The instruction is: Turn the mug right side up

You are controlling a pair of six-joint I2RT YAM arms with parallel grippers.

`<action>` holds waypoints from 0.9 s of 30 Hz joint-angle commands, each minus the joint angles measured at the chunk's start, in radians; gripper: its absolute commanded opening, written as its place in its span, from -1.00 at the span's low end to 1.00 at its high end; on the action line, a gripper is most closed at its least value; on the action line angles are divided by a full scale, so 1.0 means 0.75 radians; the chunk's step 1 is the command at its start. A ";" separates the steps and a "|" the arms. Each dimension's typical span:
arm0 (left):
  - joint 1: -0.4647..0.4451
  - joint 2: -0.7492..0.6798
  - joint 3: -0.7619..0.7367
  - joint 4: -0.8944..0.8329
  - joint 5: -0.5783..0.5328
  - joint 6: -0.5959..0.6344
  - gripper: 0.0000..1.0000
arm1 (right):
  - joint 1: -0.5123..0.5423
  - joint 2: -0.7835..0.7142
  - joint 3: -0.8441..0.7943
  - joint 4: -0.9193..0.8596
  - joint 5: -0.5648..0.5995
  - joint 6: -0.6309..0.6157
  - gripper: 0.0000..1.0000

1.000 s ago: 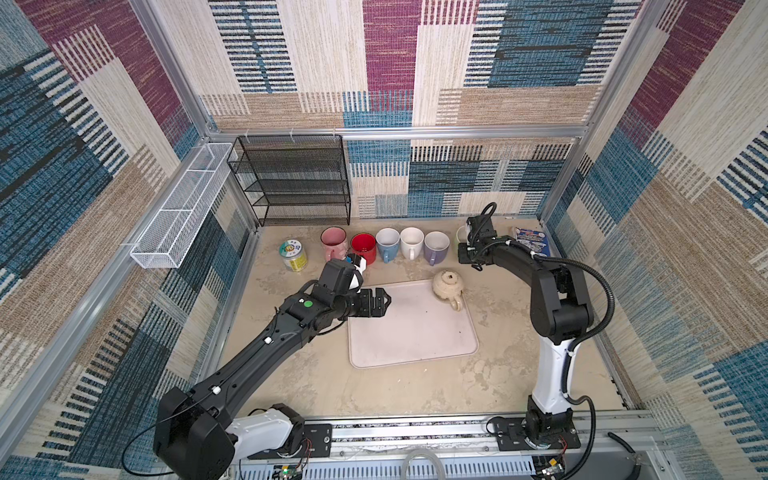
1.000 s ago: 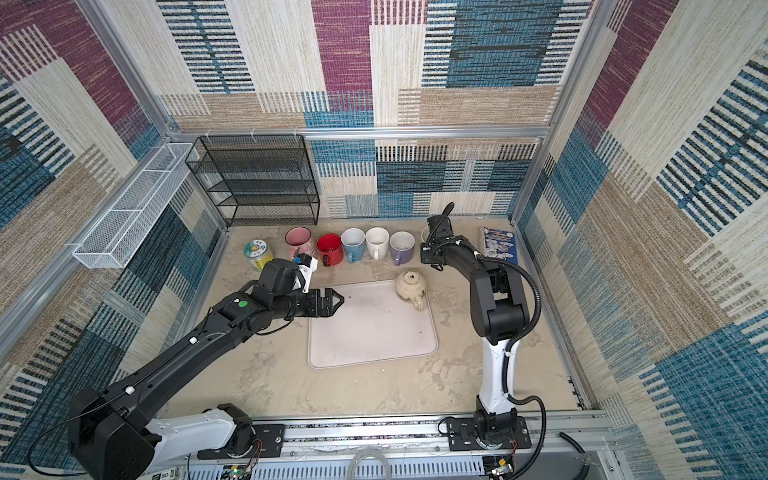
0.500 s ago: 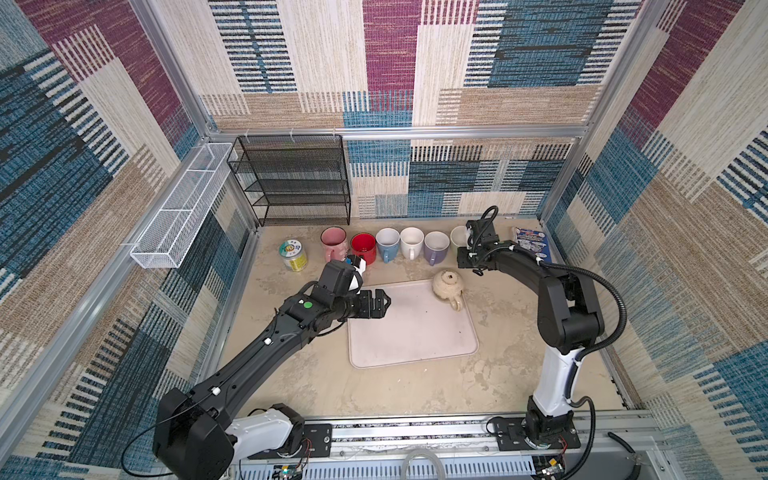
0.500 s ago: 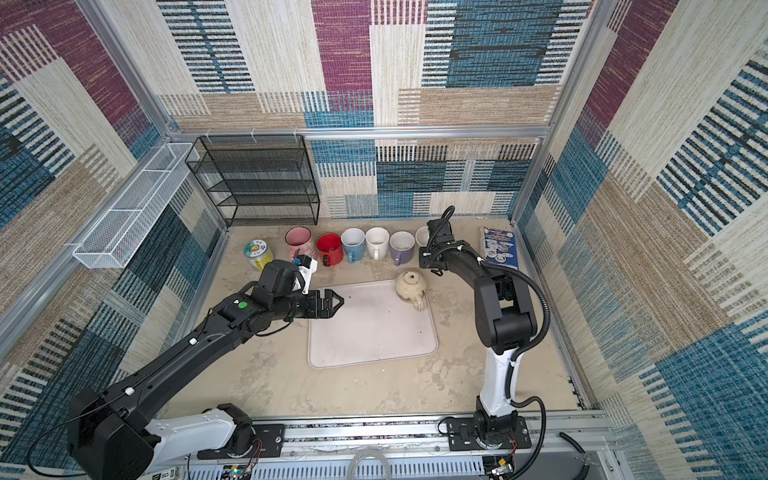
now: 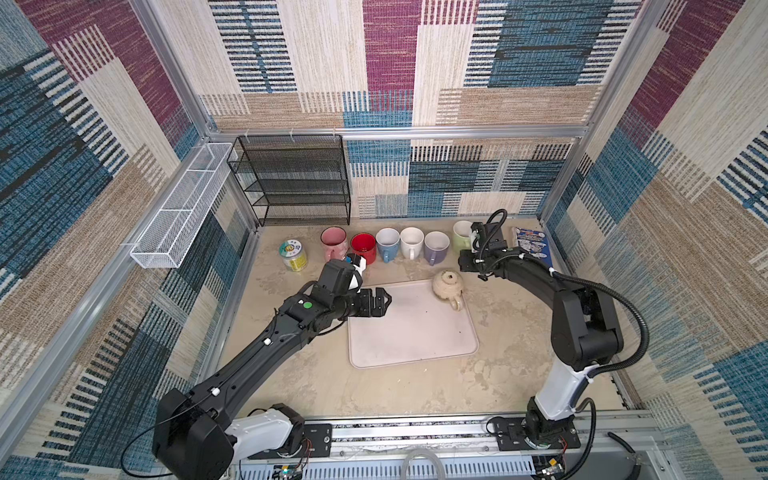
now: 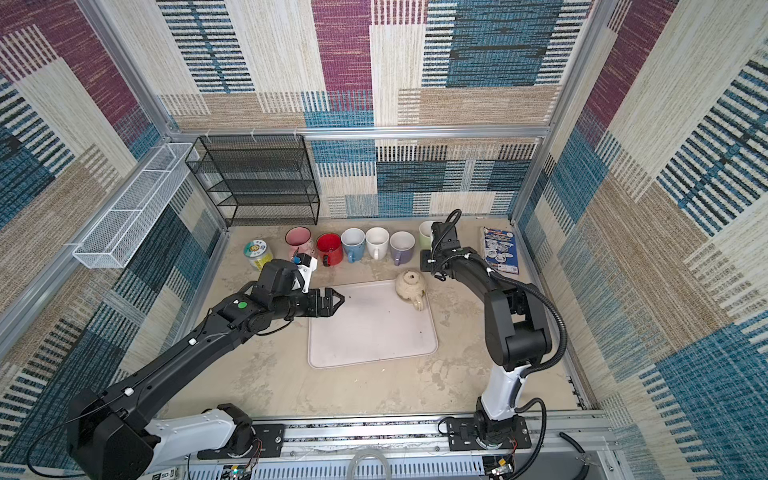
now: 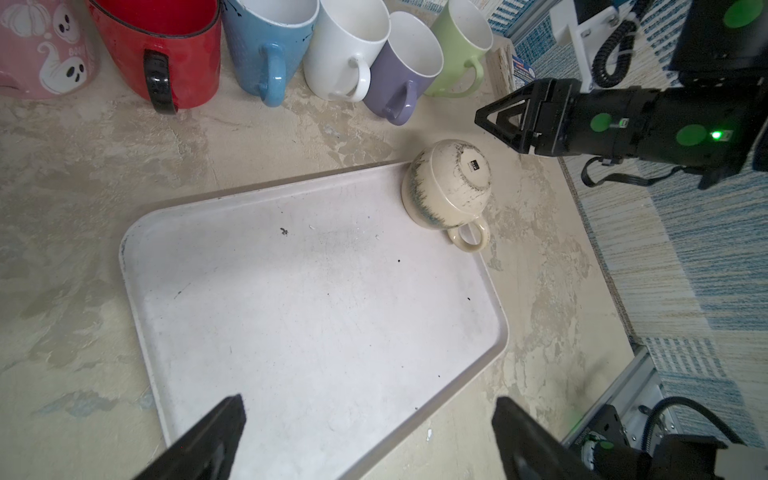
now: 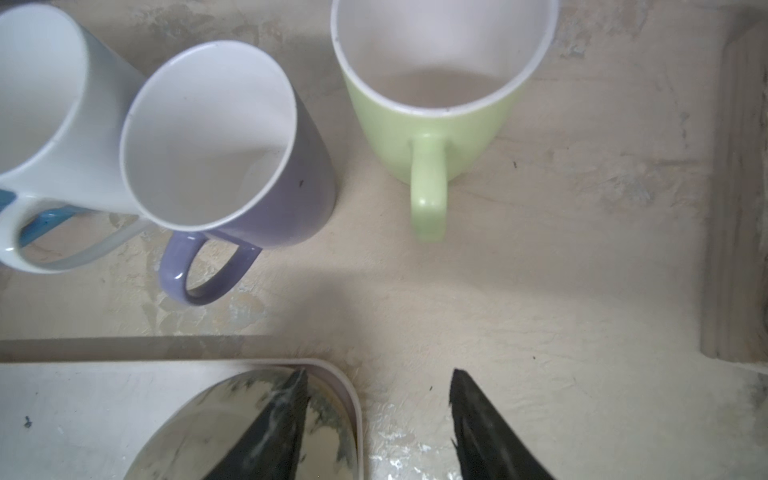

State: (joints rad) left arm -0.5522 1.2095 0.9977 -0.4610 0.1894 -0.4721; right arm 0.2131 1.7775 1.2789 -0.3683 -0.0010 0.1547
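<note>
Right gripper (image 8: pixel 379 372): I am holding its jaws apart, with nothing between them.
Left gripper (image 5: pixel 380 300): I am holding it spread wide and empty.
Pale rectangular plastic tray (image 5: pixel 411 332): it is lying flat on the mottled beige tabletop (image 5: pixel 374 390).
Cream speckled ceramic mug (image 7: pixel 451 187): it is sitting upside down, base up, in the tray's far right corner, with its handle lying over the right rim.
Right gripper's place: I am hovering just beside the mug, off the tray's far right corner. In my wrist view one finger is showing in front of the mug, and I cannot tell whether it is touching.
Left gripper's place: I am hovering over the tray's far left corner, well apart from the mug.
Row behind the tray: a pink mug (image 5: pixel 333 240), a red mug (image 5: pixel 363 248), a blue mug (image 5: pixel 387 245), a white mug (image 5: pixel 411 243), a purple mug (image 5: pixel 436 247) and a pale green mug (image 5: pixel 460 235), all ceramic, are standing upright side by side. The pale green mug is standing nearest my right gripper.
</note>
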 commanded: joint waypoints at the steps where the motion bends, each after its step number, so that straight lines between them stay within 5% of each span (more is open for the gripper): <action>1: 0.002 -0.001 -0.001 0.013 0.015 0.010 0.96 | 0.000 -0.071 -0.036 0.091 -0.047 0.042 0.17; 15: 0.002 0.003 -0.054 0.037 0.028 -0.020 0.95 | 0.015 -0.100 -0.170 0.195 -0.398 0.104 0.41; 27: 0.002 0.014 -0.104 0.050 0.009 -0.017 0.94 | 0.055 -0.172 -0.322 0.256 -0.524 0.153 0.24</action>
State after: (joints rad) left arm -0.5522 1.2182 0.9257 -0.4488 0.1932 -0.4797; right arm 0.2424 1.6691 1.0534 -0.2100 -0.3542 0.2462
